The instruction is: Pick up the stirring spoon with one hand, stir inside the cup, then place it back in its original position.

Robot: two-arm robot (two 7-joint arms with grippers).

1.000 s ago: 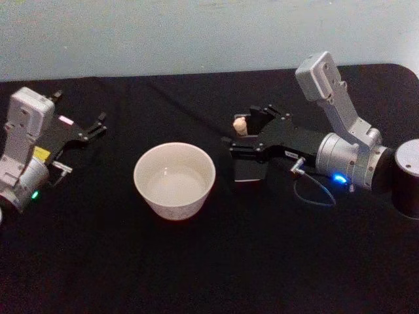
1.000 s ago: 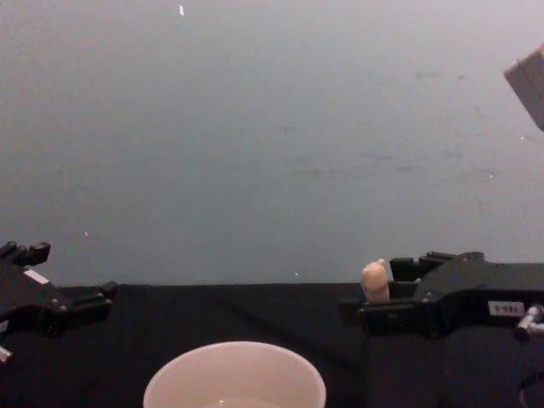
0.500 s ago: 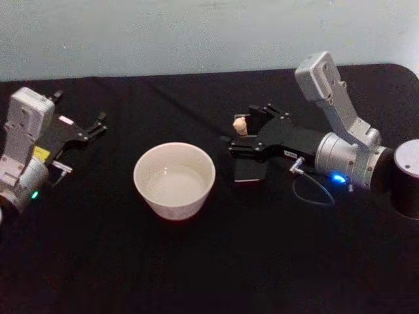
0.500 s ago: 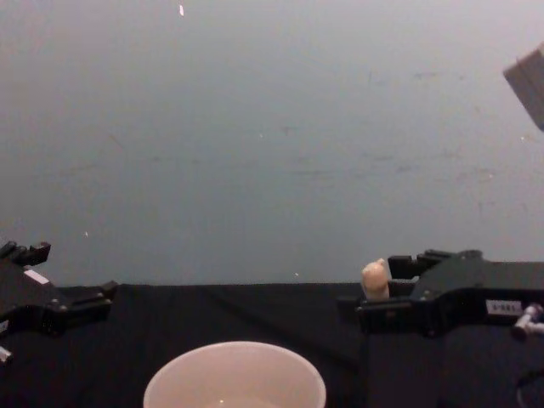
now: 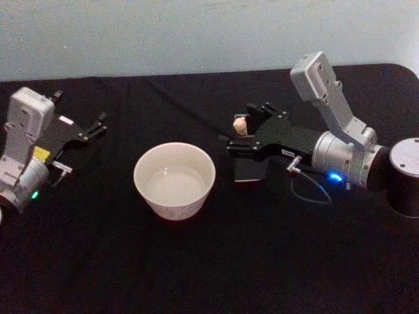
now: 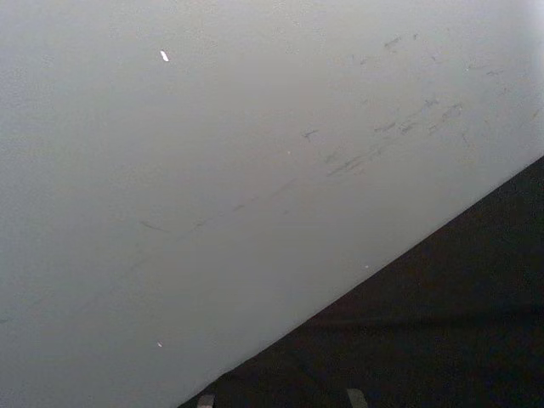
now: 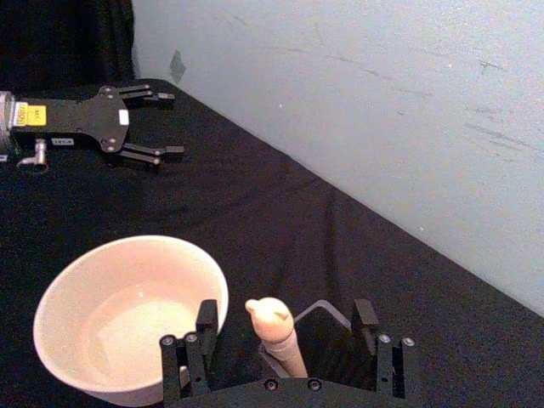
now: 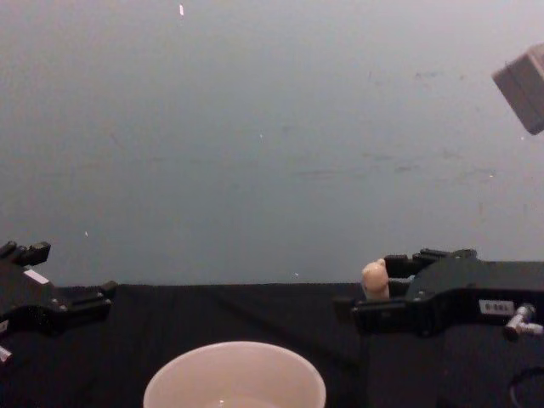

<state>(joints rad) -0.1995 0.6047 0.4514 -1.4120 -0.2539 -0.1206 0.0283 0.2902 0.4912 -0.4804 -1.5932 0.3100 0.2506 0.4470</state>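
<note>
The stirring spoon (image 5: pixel 241 124) stands upright in the dark square holder (image 5: pixel 249 171), with its cream knob sticking out of the top. My right gripper (image 5: pixel 241 128) is open, one finger on each side of the knob and neither touching it. The right wrist view shows the knob (image 7: pixel 270 319) between the spread fingers (image 7: pixel 206 316), above the holder's rim (image 7: pixel 327 307). The wide cream cup (image 5: pixel 174 180) sits left of the holder and looks empty. My left gripper (image 5: pixel 91 127) rests open at the far left.
The black cloth table (image 5: pixel 209 261) runs back to a pale wall. A dark cylinder, part of the right arm (image 5: pixel 406 176), stands at the right edge. In the chest view the cup's rim (image 8: pixel 235 374) is low in the middle and the spoon knob (image 8: pixel 374 279) is to its right.
My right gripper has edged slightly further left around the spoon's knob. The spoon, cup and left arm have not moved.
</note>
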